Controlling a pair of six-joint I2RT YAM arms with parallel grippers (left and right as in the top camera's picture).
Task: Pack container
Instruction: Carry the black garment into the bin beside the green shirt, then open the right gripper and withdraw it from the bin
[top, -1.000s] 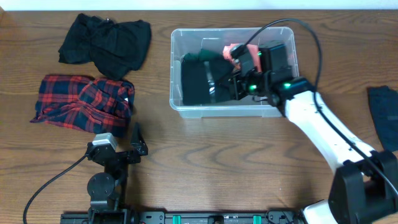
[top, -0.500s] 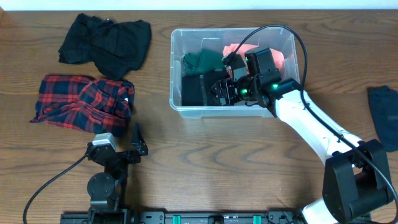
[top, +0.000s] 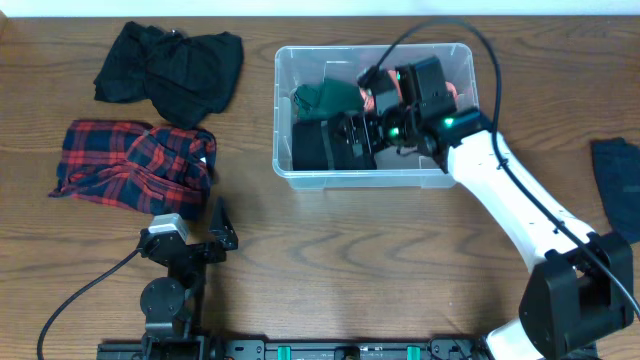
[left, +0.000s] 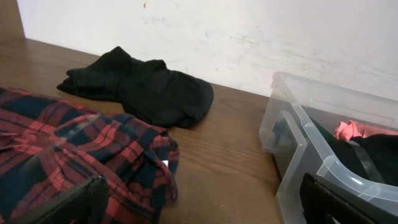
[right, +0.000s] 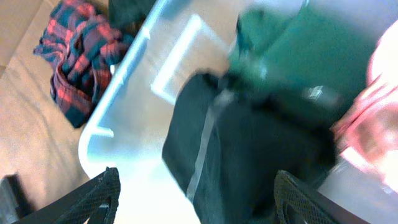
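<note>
The clear plastic container (top: 285, 172) stands at the back middle of the table. Inside lie a black garment with a grey stripe (top: 318, 147), a green garment (top: 328, 97) and a pink one (top: 456, 92). My right gripper (top: 350, 135) hovers inside the container, open, its fingers (right: 93, 199) spread either side of the black garment (right: 249, 149), which lies loose below. Green cloth (right: 311, 56) and pink cloth (right: 376, 99) sit beyond it. My left gripper (top: 222, 228) rests open near the front left, nothing between its fingers (left: 68, 202), with the container wall (left: 289, 143) to its right.
A red plaid shirt (top: 130, 165) lies left of the container, and a black garment pile (top: 170, 65) sits behind it. A dark blue cloth (top: 620, 190) lies at the table's right edge. The plaid shirt (left: 74, 149) and the black pile (left: 143, 90) lie ahead of the left gripper.
My right gripper has opened and let go of the black garment, which now lies in the container. Its wrist is almost where it was. The left arm has not moved.
</note>
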